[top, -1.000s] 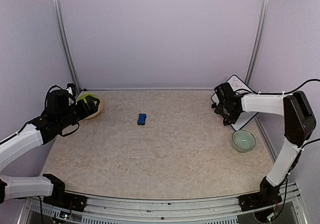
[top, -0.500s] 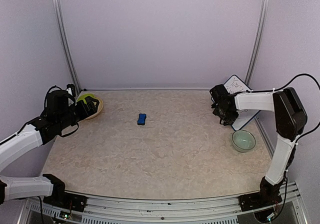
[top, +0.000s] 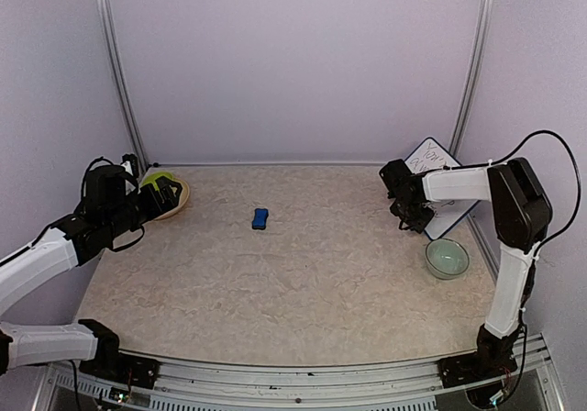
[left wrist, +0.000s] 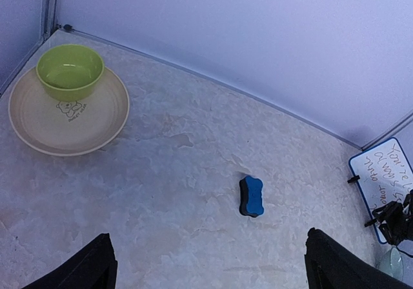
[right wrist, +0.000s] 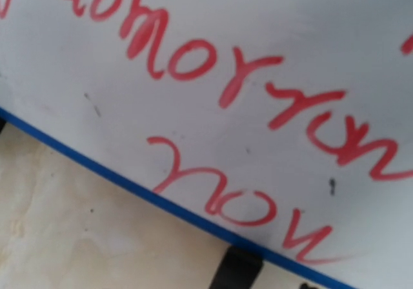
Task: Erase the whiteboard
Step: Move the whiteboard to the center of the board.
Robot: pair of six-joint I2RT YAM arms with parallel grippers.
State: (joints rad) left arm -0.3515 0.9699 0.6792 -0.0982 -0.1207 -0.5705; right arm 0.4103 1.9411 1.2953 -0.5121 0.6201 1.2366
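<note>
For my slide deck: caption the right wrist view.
Close-up of the whiteboard, red handwritten marker text not yet erased; blue frame edge, tabletop at lower left.

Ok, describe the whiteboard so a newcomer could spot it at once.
Go to the far right corner of the table. The whiteboard is propped there, just beyond the pale teal bowl. Nothing else has a thin blue frame and red handwriting.

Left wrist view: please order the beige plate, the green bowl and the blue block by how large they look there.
1. beige plate, the widest.
2. green bowl, which stands on the plate and covers part of it.
3. blue block, clearly the smallest.
</note>
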